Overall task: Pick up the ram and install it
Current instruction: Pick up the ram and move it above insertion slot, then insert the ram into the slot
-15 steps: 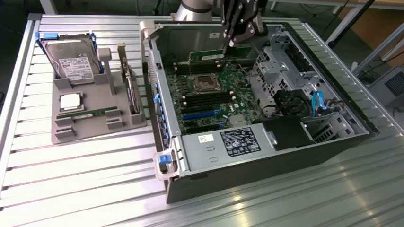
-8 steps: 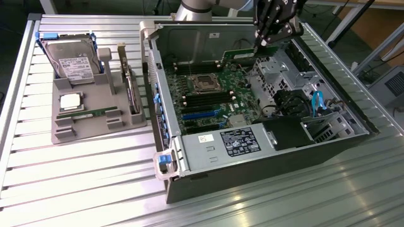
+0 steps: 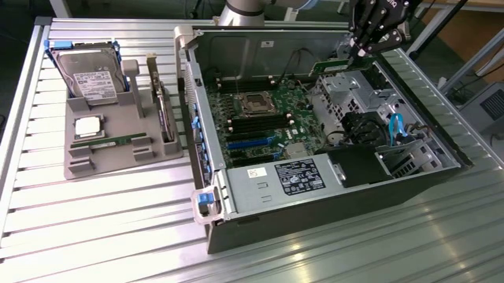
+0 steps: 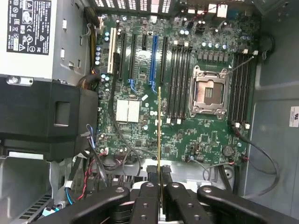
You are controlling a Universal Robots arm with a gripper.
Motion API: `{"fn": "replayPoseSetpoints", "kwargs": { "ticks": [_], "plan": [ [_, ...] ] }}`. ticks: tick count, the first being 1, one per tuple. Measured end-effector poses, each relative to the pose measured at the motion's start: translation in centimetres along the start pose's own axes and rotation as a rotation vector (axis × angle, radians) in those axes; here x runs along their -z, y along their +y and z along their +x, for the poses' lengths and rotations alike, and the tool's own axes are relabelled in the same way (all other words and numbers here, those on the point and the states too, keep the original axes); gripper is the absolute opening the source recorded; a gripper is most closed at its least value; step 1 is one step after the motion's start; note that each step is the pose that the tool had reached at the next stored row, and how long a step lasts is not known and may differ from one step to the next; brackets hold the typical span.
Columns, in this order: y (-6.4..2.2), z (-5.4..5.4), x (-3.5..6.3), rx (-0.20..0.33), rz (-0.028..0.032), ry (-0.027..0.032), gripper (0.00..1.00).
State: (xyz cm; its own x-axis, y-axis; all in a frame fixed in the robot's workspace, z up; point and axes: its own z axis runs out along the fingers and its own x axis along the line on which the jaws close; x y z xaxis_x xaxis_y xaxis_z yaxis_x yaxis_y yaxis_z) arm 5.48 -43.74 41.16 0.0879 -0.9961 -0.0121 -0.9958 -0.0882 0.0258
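My gripper (image 3: 358,53) hangs over the far right corner of the open computer case (image 3: 236,194), shut on the ram (image 3: 331,64), a thin green stick that juts out toward the exterior view's left. In the wrist view the ram (image 4: 160,135) appears edge-on as a narrow line clamped between the two black fingers (image 4: 152,176) of the gripper (image 4: 160,176). It is held well above the green motherboard (image 4: 140,130). The black memory slots (image 4: 180,79) lie beside the empty CPU socket (image 4: 209,95), and more slots (image 4: 240,88) flank the socket's other side.
A grey parts holder (image 3: 118,153) at the exterior view's left carries a hard drive (image 3: 87,76), a silver processor (image 3: 88,127), an upright expansion card (image 3: 163,106) and a flat green stick (image 3: 110,142). Inside the case are the power supply (image 3: 295,175), drive cage (image 3: 409,156) and loose cables (image 4: 261,154).
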Motion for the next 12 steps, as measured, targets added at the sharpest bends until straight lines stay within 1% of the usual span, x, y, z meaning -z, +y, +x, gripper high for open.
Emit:
{"fn": "replayPoseSetpoints", "kwargs": {
  "ticks": [6,7,8,10,12],
  "plan": [
    [0.00,0.00,0.00,0.002,0.0000,0.0000,0.13],
    [0.14,-0.04,-0.11,0.002,0.0000,-0.0003,0.13],
    [0.25,-0.09,-0.27,-0.002,-0.0001,0.0007,0.13],
    [0.28,-0.10,-0.45,-0.027,0.0001,0.0016,0.13],
    [0.28,-0.10,-0.49,-0.027,0.0000,0.0035,0.13]
  ]
}}
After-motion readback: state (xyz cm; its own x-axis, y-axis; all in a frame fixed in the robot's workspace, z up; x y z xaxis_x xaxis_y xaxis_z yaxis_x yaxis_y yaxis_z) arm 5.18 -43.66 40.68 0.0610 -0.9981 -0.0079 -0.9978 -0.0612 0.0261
